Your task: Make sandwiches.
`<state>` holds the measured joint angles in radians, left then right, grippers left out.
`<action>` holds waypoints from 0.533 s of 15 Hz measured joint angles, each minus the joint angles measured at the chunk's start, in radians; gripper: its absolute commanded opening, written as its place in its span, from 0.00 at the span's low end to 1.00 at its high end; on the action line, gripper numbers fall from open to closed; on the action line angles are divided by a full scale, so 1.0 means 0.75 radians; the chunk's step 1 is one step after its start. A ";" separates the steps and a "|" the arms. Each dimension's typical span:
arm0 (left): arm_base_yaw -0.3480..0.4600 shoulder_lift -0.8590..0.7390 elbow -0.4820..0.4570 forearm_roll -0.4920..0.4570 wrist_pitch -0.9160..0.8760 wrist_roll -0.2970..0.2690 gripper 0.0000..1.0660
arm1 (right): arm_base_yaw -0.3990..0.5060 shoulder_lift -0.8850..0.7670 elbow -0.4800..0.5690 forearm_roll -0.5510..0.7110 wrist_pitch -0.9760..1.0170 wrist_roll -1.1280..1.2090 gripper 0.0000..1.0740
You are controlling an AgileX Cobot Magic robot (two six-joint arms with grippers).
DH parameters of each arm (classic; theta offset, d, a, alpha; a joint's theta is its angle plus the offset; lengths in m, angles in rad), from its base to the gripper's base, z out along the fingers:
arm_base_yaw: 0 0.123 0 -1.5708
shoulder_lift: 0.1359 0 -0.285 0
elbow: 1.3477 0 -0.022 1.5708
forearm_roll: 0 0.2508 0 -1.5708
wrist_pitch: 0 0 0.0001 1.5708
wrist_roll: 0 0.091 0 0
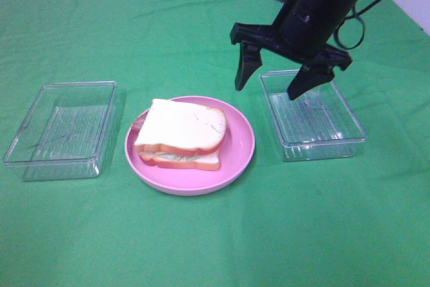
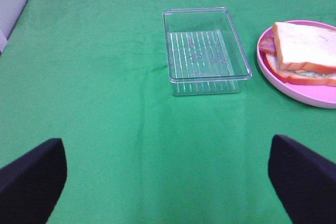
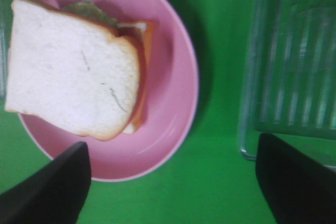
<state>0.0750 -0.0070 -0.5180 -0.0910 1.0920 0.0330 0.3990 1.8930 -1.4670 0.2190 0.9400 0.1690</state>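
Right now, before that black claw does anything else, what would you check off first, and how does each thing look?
1. Sandwich assembled, top slice on: ok.
2. Sandwich sits wholly inside the pink plate: ok.
3. Right gripper open and holding nothing: ok.
4. Right gripper clear of the sandwich, raised near the right tray: ok.
5. Left gripper open, nothing between its fingers: ok.
6. Every filling layer in place: cannot tell; only lettuce and reddish edges peek out.
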 measured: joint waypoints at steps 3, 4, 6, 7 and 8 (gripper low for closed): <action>0.000 0.000 0.000 0.000 0.000 0.000 0.92 | -0.017 -0.096 -0.067 -0.189 0.109 0.043 0.77; 0.000 0.000 0.000 0.000 0.000 0.000 0.92 | -0.065 -0.108 -0.095 -0.219 0.167 0.044 0.77; 0.000 0.000 0.000 0.000 0.000 0.000 0.92 | -0.280 -0.112 -0.120 -0.312 0.229 0.039 0.77; 0.000 0.000 0.000 0.000 0.000 0.000 0.92 | -0.372 -0.112 -0.123 -0.347 0.245 0.032 0.77; 0.000 0.000 0.000 0.000 0.000 0.000 0.92 | -0.451 -0.112 -0.123 -0.368 0.275 0.016 0.77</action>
<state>0.0750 -0.0070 -0.5180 -0.0910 1.0920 0.0330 0.0610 1.8090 -1.5590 -0.0570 1.1460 0.1810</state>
